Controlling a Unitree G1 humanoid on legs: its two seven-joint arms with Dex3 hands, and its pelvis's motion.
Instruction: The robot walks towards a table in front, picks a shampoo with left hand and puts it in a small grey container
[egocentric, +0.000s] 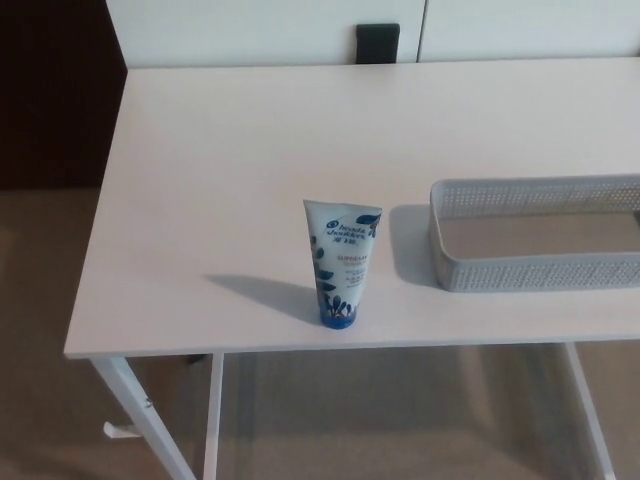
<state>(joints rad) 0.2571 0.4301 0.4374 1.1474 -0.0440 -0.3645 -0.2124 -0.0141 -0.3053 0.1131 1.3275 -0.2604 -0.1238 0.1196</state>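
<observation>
Grey perforated plastic makes up the small container (540, 272) at the right of the white table (230, 150), cut by the picture's edge; only its bare floor is seen inside. The white and blue shampoo tube (342, 262) is stood upright on its cap near the table's front edge, left of the container and apart from it. The left hand and right hand are not in view, so their fingers cannot be judged.
</observation>
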